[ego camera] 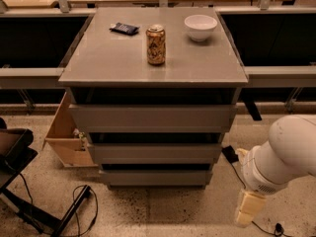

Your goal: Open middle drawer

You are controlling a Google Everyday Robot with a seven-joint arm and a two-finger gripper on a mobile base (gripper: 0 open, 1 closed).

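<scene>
The middle drawer (153,153) is the second of three flat grey fronts in the cabinet and sits flush and shut. The taller top drawer front (152,117) is above it and the lowest drawer front (155,177) is below it. My gripper (245,209) hangs cream-coloured from the white arm (281,154) at the lower right, near the floor. It is to the right of the cabinet, below the level of the middle drawer, and apart from it.
On the cabinet top (113,58) stand a drink can (156,44), a white bowl (200,27) and a dark packet (124,28). A cardboard box (66,137) stands left of the cabinet. A chair base (29,201) and cables (84,201) lie on the floor at left.
</scene>
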